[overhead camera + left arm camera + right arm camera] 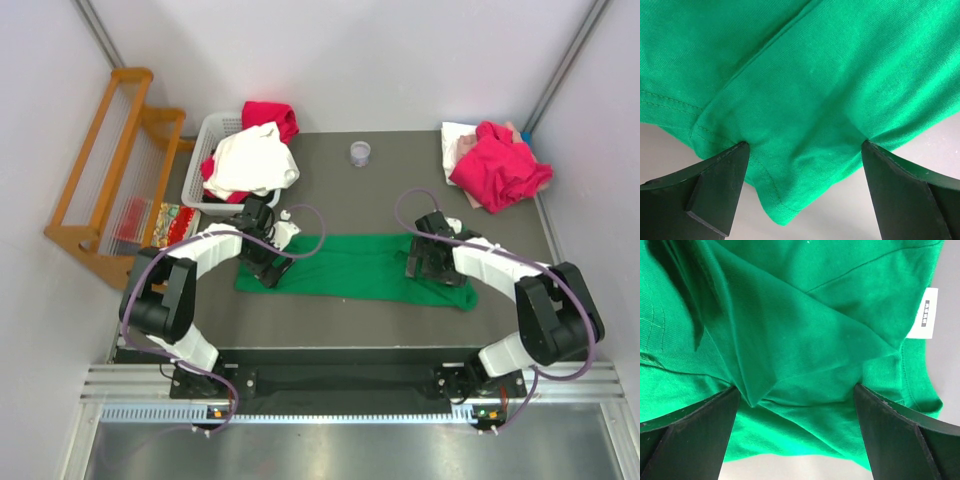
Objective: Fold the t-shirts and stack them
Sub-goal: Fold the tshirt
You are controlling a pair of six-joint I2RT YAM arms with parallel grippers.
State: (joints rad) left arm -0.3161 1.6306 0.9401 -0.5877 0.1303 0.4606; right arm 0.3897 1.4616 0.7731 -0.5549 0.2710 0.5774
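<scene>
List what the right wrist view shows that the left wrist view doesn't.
Only right wrist: a white label at the edge of the green t-shirt, plus overlapping folded layers. Only left wrist: a stitched hem corner lying on the table. Both: the left gripper and right gripper each stand open, fingertips against the green fabric.

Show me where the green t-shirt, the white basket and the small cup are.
green t-shirt (350,268): top view, middle of the spread cloth.
white basket (218,125): top view, bare rim at its far left corner.
small cup (360,153): top view, its open mouth.
</scene>
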